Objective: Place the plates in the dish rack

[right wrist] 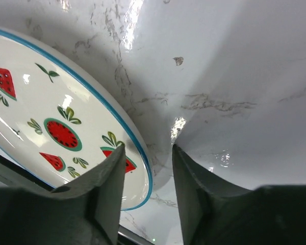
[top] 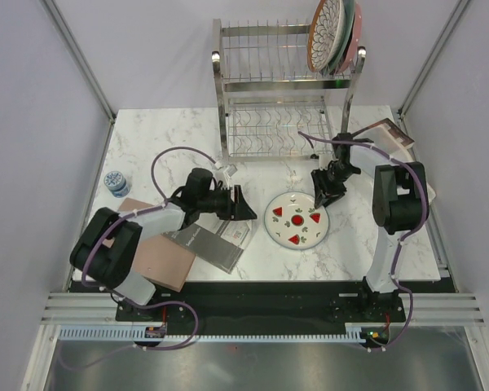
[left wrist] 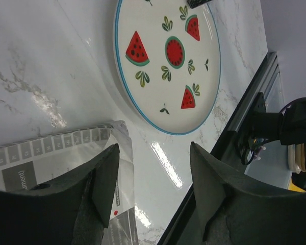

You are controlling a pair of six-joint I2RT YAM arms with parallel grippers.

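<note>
Marble counter [top: 147, 138]: last plate [top: 297, 218] lies flat at centre, rack [top: 261, 90] behind. Right pincer [top: 319, 198] open, straddling the rim. Seat deep before closing, then tilt upright. Left pincer [top: 248, 212] open too.

We take this for a robot lab cell — plain pale panels [top: 33, 122] in aluminium framing [top: 80, 59] enclose a marble-look table [top: 163, 138], cable track [top: 253, 332] at its edge.
</note>
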